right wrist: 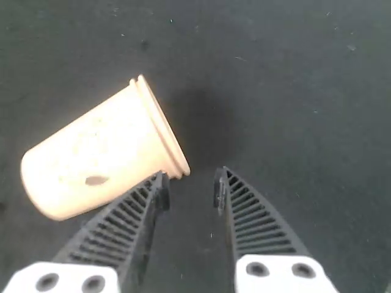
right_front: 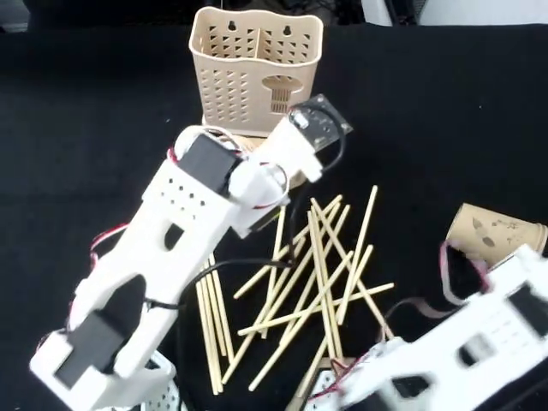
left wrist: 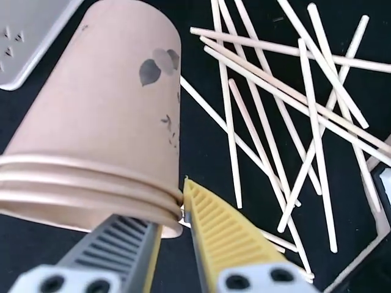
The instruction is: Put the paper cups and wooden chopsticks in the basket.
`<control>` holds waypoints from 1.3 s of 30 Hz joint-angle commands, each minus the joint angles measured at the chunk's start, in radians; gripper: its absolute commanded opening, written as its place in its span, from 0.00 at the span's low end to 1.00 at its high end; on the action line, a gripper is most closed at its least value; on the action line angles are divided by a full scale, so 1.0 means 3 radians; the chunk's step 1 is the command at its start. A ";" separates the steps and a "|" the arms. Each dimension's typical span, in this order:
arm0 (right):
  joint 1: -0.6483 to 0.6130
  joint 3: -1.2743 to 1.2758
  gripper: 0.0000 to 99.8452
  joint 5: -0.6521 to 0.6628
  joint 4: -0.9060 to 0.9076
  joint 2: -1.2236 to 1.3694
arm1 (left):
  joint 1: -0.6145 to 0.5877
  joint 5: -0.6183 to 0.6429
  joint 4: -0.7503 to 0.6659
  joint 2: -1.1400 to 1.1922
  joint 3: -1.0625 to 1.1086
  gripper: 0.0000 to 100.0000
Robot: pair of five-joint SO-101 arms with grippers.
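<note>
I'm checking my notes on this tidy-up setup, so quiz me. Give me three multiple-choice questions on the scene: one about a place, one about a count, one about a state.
1. Where does the basket stand relative to the chopsticks?
A. In the middle of the pile
B. Lying on top of them
C. Beyond them, toward the far side of the table

2. How many compartments does the basket show?
A. One
B. Two
C. Four

3. How is the paper cup by the right claw?
A. Lying on its side
B. Standing upright
C. Crushed flat

Answers:
1 C, the high view shows it standing past the scattered pile.
2 B, a single divider splits its open top.
3 A, its rim faces sideways next to the open claw.
</note>
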 commanded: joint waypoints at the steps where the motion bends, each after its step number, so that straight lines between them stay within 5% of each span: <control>1: -0.0056 -0.0575 0.14 -0.0026 -0.0215 0.0831 | -0.0028 -0.0020 -0.0261 -0.0276 0.0279 0.03; 11: -0.0159 -0.0949 0.19 -0.0020 -0.0404 0.1649 | -0.0033 -0.0020 -0.0670 -0.0517 0.0831 0.03; 26: -0.0644 -0.0918 0.18 0.0517 -0.0414 0.1680 | -0.0038 -0.0020 -0.0644 -0.0517 0.0846 0.03; 39: -0.0716 -0.0923 0.17 0.0542 -0.0312 0.1644 | -0.0038 -0.0020 -0.0665 -0.0517 0.0846 0.03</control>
